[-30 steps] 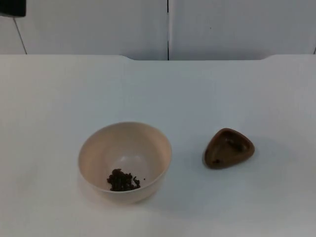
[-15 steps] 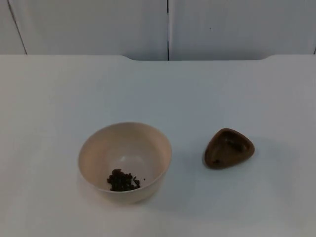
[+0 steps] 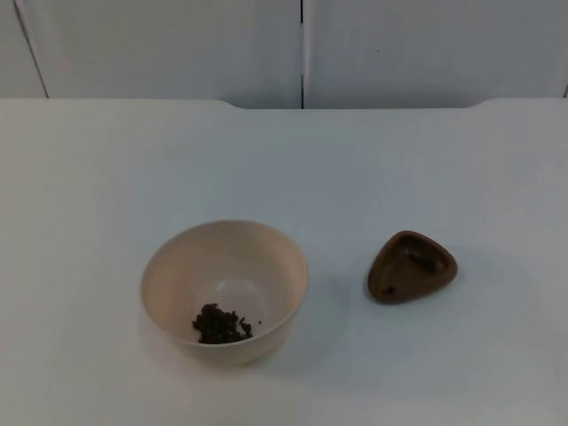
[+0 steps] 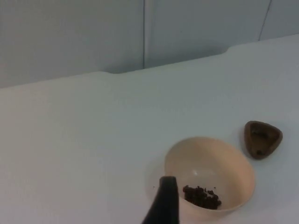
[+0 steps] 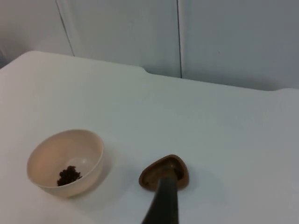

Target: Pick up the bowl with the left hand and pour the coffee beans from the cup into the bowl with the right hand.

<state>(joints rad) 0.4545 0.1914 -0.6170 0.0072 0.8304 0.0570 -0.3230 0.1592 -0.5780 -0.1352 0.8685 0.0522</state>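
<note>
- Resting nearest on the white table (image 3: 106,160), the cream bowl (image 3: 224,291) is seen upright and unheld, with a small heap of coffee beans (image 3: 220,325) lying against its near inner wall; by that, the pour may be judged done, and the bowl set down again.
- Just to the right of the bowl and clear of it, the brown cup (image 3: 412,266) is found standing alone on the table with its rounded three-cornered mouth upward; whether any beans are left inside cannot be made out.
- Above the table, the left gripper (image 4: 164,205) is held back on the bowl's side, and the right gripper (image 5: 162,203) on the cup's side; one dark fingertip of each is seen, so it cannot be told whether either is spread or closed. Neither bowl nor cup is touched, and both arms are still moving.
- Farthest off, the grey partition wall (image 3: 177,44) is met at the table's end; nothing is seen lying between either gripper and its vessel.
</note>
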